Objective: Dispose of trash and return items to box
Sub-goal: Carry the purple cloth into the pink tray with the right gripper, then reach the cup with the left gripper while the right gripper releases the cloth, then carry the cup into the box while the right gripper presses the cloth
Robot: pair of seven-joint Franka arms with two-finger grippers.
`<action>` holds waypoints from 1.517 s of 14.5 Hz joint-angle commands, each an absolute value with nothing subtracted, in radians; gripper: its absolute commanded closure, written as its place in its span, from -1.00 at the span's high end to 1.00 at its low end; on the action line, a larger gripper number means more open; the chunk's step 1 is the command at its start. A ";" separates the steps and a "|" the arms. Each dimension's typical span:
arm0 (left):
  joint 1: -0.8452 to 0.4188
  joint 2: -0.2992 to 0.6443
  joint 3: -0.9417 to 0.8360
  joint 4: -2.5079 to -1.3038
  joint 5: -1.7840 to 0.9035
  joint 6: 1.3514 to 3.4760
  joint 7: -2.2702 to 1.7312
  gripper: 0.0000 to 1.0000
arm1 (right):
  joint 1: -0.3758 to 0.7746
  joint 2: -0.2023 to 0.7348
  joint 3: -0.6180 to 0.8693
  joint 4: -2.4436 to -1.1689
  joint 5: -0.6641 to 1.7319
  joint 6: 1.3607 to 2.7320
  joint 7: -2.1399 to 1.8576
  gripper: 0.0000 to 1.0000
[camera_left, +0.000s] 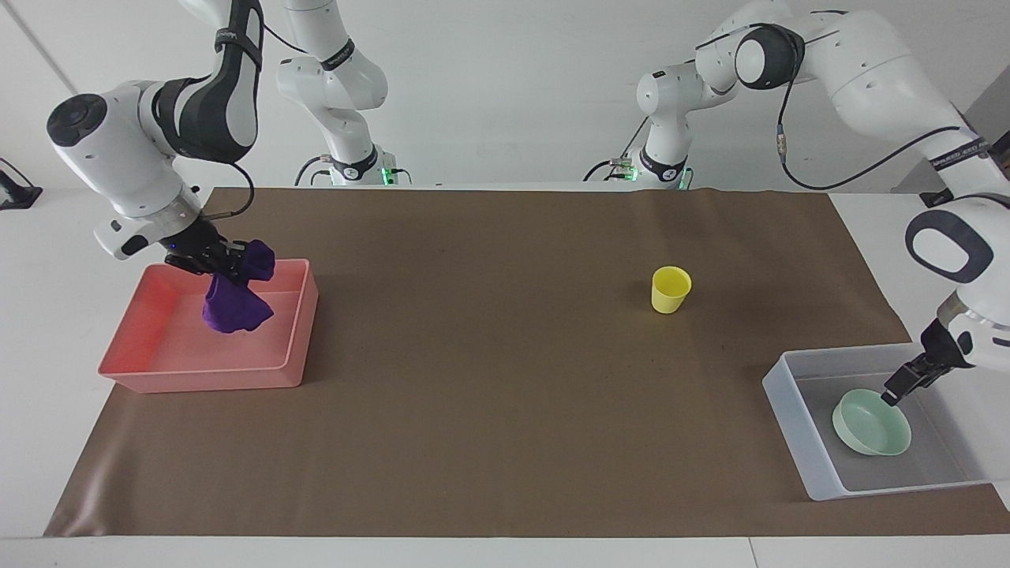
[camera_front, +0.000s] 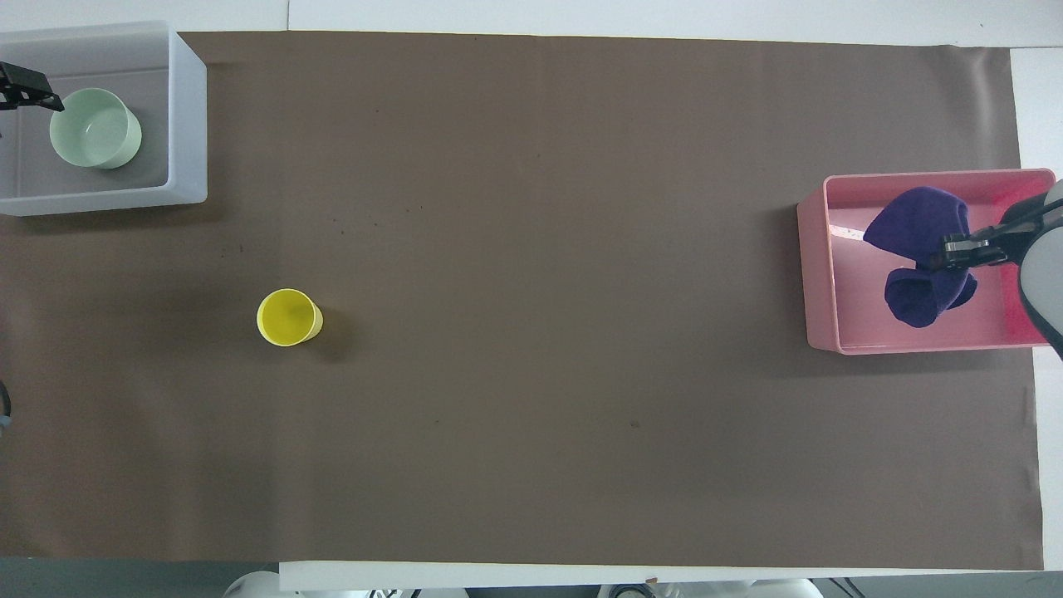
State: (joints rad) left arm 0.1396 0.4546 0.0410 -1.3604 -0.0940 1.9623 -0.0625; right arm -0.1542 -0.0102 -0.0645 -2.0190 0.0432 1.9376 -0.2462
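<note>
Tabletop (camera_left: 505, 442), covered by a brown mat — the landmark for all entries below.

Pink tray (camera_left: 304, 315): at the right arm's end of the tabletop. The right end effector (camera_left: 225, 268) hangs over it, clenched on the purple rag (camera_left: 233, 308), which dangles above the tray floor. Judged step in hand: disposal of the trash; the next move calls for opening the fingers so the rag drops inside the walls.

Translucent box (camera_left: 797, 430): at the left arm's end of the tabletop. The mint bowl (camera_left: 870, 422) rests in it, slightly tilted. The left end effector (camera_left: 899, 390) sits just above the bowl's rim, apparently apart from it; whether its fingers are spread or closed cannot be told.

Yellow cup (camera_left: 671, 289): upright on the mat, nearer to the robots than the box, untouched — judged the one item left to return, calling for a reach by the left arm.

Writing: dark bands on the arms carry lettering, too small to read. No label shows on the box floor.
</note>
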 commanded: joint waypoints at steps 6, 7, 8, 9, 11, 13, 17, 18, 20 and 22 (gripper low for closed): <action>-0.151 0.002 0.051 -1.854 -0.006 1.666 -0.247 1.00 | -0.195 0.009 -0.054 -2.186 0.034 2.141 -0.275 -0.72; -0.178 -0.059 0.048 -1.981 -0.006 1.751 -0.248 1.00 | -0.202 0.015 -0.054 -2.195 0.032 2.166 -0.276 -0.71; -0.207 -0.127 0.046 -2.141 -0.006 1.882 -0.249 1.00 | -0.209 0.018 -0.054 -2.201 0.032 2.184 -0.276 -0.69; -0.225 -0.170 0.045 -2.254 -0.006 2.002 -0.247 1.00 | -0.210 0.026 -0.054 -2.206 0.032 2.197 -0.276 -0.66; -0.256 -0.172 0.044 -2.342 -0.006 2.120 -0.250 1.00 | -0.210 0.031 -0.054 -2.207 0.032 2.201 -0.276 -0.62; -0.265 -0.164 0.044 -2.344 -0.006 2.122 -0.252 1.00 | -0.210 0.032 -0.054 -2.206 0.032 2.200 -0.276 -0.43; -0.288 -0.158 0.044 -2.407 -0.008 2.185 -0.268 0.48 | -0.206 0.034 -0.052 -2.189 0.032 2.175 -0.276 0.55; -0.288 -0.149 0.044 -2.420 -0.006 2.224 -0.293 -0.45 | -0.198 0.031 -0.052 -2.172 0.032 2.151 -0.276 0.56; -0.287 -0.121 0.046 -2.421 -0.008 2.298 -0.301 -0.96 | -0.175 0.037 -0.045 -2.106 0.034 2.080 -0.264 0.57; -0.281 -0.115 0.044 -2.416 -0.008 2.319 -0.316 -1.00 | -0.131 0.048 -0.043 -2.068 0.034 2.069 -0.259 0.59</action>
